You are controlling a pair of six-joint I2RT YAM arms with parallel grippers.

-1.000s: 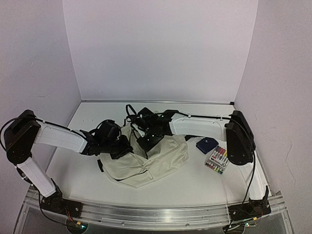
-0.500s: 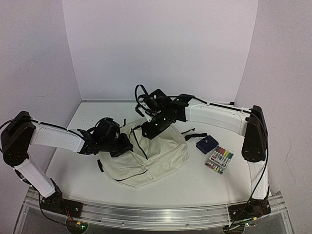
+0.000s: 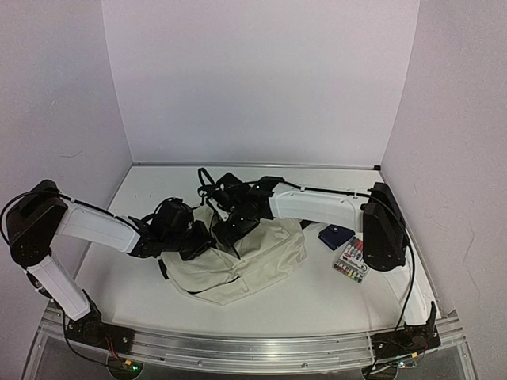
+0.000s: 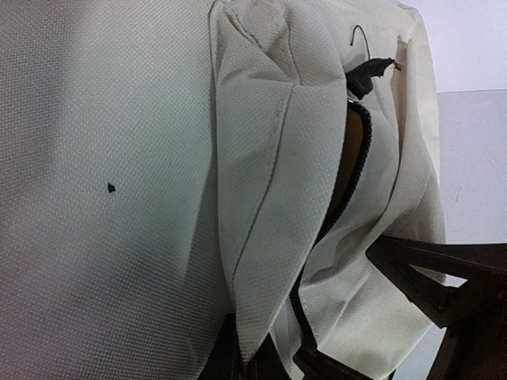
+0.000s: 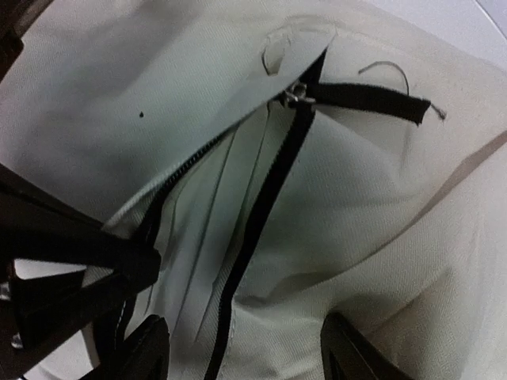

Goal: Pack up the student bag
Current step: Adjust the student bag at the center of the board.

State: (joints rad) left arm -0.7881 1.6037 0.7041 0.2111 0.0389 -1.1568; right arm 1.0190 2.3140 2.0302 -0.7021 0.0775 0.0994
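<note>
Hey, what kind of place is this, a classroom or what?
Probably a robotics lab test cell, not a classroom: plain white walls box in a white table, two black-and-white robot arms on an aluminium rail, and a cream fabric backpack lies near a pack of coloured markers.

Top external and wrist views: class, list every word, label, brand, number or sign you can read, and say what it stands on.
No text can be read in any view.
Student bag: plain cream fabric, no label showing.
Marker pack: any print is too small to read.
Navy pouch: no marking can be made out.
</note>
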